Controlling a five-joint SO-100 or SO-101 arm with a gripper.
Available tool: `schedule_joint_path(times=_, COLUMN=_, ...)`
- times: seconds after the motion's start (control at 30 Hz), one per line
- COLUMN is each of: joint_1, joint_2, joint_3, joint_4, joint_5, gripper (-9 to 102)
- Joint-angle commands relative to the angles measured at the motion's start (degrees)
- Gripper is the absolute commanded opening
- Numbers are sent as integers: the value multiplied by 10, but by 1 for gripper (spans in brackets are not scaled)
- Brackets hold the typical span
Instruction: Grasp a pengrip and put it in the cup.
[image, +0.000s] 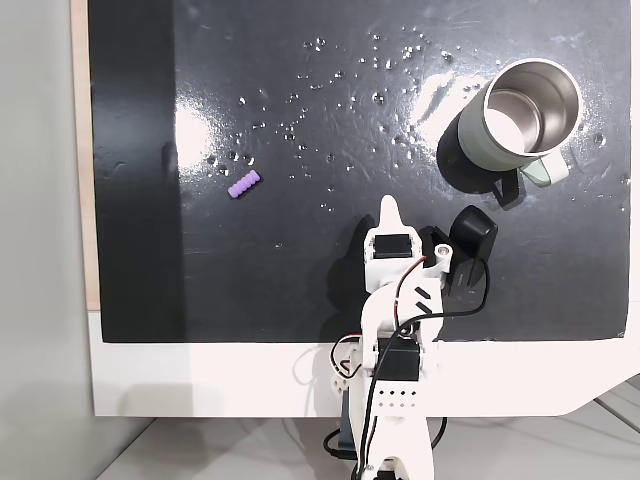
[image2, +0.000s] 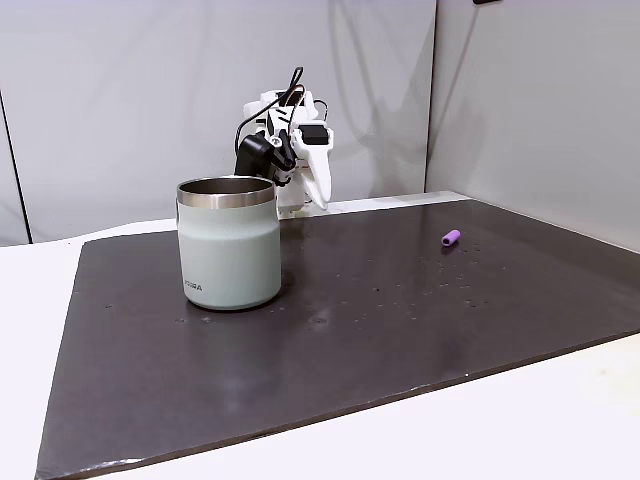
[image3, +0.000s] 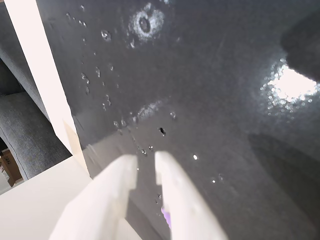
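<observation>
- Pengrip (image: 244, 184): a tiny light-purple cylinder with ribs along its length, lying on its side on the dark mat (image: 300, 280), tilted slightly in a fixed view from above.
- In that view it lies well apart from the cup (image: 520, 115), far to the cup's left and a little lower in the picture; nothing touches it.
- In a fixed view from the side the pengrip (image2: 451, 237) reads as a small purple stub, well to the cup's right and further back.
- The cup (image2: 228, 243) stands upright on the mat, pale mint-green outside with a shiny steel rim and inside, far wider than the pengrip; seen from above, its small handle points to the lower right.
- The white gripper (image: 390, 207) hangs over the mat, below and to the left of the cup in the view from above, nearer the cup than the pengrip.
- In the wrist view the fingers (image3: 112, 192) stand slightly spread with a narrow gap between their tips, pinching nothing; a purple sliver shows by the right finger's lower edge.
- The mat lies on a white counter (image: 250, 380).
</observation>
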Motion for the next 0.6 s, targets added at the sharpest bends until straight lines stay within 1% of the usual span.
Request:
schedule_joint_path(times=0.0, joint_1=-4, joint_2=5, joint_3=-4, joint_4=2, joint_5=18, gripper=0)
schedule_joint_path(times=0.3, joint_1=-4, joint_2=5, joint_3=-4, joint_4=1, joint_5=18, gripper=0)
schedule_joint_path(times=0.47, joint_1=-66, joint_2=-2, joint_3=-58, joint_4=18, joint_5=16, gripper=0)
schedule_joint_path(times=0.57, joint_1=-117, joint_2=-105, joint_3=-137, joint_4=23, joint_5=18, gripper=0)
